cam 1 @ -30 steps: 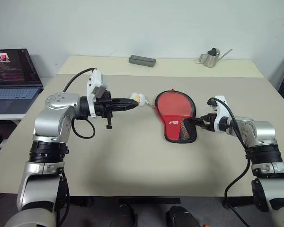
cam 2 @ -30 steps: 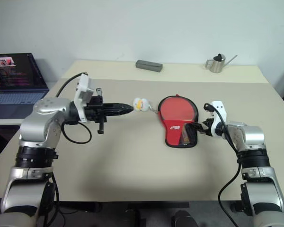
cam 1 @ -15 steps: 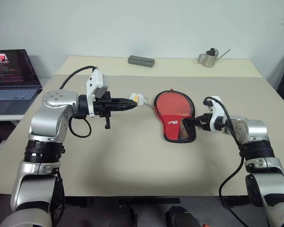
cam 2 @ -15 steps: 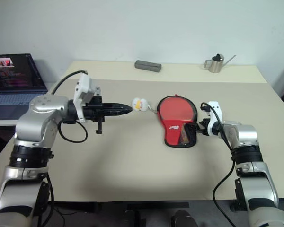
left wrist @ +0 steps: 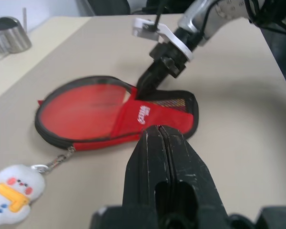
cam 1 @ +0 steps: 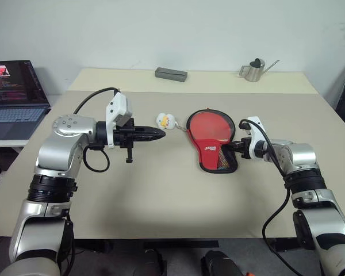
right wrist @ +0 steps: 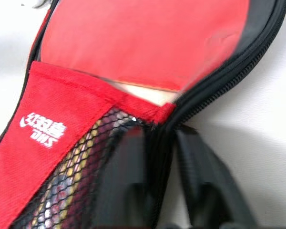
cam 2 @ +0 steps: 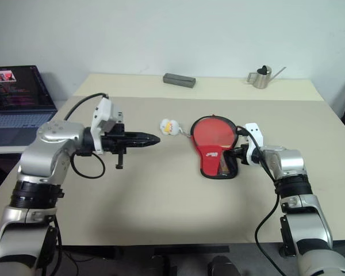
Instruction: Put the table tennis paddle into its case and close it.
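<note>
The case [cam 1: 213,140] lies flat on the tan table [cam 1: 161,195], red side up, with its round end toward the far edge and its narrow mesh-pocket end toward the robot. The table tennis paddle [right wrist: 148,43] is inside the case: its red face fills the round part, and a bit of pale wood shows at the pocket's upper hem, while the handle seems to sit behind the mesh, though that is hard to make out. The zip edge along the case's right side stands open.

The right gripper [cam 1: 232,148] is at the case's right edge beside the mesh pocket, its two black fingers [right wrist: 193,162] pinched on the black zip trim, one finger on each side of it.

The left gripper [cam 1: 158,133] is well to the left of the case, pointing toward it, with its fingers pressed tight together and nothing between them. A small white plush charm [cam 1: 165,121], joined by a short chain to the case's round end, lies just beyond the left gripper's tip, apart from it.
</note>
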Action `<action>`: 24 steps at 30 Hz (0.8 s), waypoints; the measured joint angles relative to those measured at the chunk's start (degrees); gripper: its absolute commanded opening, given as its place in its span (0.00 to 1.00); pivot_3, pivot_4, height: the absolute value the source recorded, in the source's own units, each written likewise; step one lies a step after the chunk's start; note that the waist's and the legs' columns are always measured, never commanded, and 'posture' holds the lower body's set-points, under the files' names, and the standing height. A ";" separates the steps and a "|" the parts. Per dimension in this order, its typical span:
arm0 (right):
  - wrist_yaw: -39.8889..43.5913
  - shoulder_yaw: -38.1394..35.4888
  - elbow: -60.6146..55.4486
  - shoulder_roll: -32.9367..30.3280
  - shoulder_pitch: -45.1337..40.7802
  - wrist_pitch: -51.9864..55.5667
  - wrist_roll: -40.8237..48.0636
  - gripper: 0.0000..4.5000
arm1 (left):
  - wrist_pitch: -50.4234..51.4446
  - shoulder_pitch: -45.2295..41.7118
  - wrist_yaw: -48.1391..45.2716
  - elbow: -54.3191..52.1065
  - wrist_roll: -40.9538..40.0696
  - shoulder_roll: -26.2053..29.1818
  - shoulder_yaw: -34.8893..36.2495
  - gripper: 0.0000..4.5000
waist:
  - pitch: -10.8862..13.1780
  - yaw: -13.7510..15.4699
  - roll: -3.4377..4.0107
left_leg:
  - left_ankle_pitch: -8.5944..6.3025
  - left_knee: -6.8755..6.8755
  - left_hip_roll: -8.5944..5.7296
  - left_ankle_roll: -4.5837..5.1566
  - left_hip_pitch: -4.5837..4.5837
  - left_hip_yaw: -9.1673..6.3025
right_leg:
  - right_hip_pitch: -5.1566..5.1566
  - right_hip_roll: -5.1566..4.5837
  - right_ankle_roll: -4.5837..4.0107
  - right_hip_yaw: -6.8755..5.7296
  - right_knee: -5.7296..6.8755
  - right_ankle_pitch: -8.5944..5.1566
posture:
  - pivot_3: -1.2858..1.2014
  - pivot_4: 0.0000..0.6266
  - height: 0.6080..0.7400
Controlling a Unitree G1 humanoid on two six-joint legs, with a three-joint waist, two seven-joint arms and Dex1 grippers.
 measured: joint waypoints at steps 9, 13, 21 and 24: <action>-1.30 -0.60 -0.36 -0.24 -1.26 3.86 -0.01 0.00 | -0.25 0.88 -0.34 -0.27 -0.17 0.07 -0.92 0.00 | 0.00 0.11 0.00 | 0.00 -0.01 0.00 0.00 -0.01 0.00 | -0.02 -0.01 0.00 0.01 -0.01 0.00 | 0.52 0.24 1.00; -3.98 -3.31 -2.59 -0.22 -1.12 9.08 0.49 0.00 | 0.00 2.84 -2.10 -2.66 -0.54 1.32 -1.12 0.00 | 0.00 0.31 0.00 | 0.00 -0.04 -0.01 0.00 -0.02 -0.01 | -0.03 -0.04 0.00 0.01 -0.04 0.00 | 0.52 0.24 1.00; -11.82 -11.32 -21.68 1.07 7.46 25.00 3.08 0.00 | 2.68 6.34 -4.03 -8.96 -2.64 2.22 -2.40 0.00 | -0.01 1.86 -0.01 | -0.01 -0.11 -0.01 0.00 -0.10 -0.01 | -0.03 -0.07 -0.01 -0.09 -0.16 -0.01 | 0.52 0.24 1.00; -14.12 -13.93 -28.82 2.83 10.40 30.74 4.17 0.00 | 3.66 6.56 -3.98 -10.10 -2.99 2.22 -2.73 0.00 | -0.01 1.70 -0.01 | -0.01 -0.13 -0.01 0.00 -0.10 -0.02 | -0.04 -0.06 -0.02 -0.08 -0.13 -0.02 | 0.52 0.24 1.00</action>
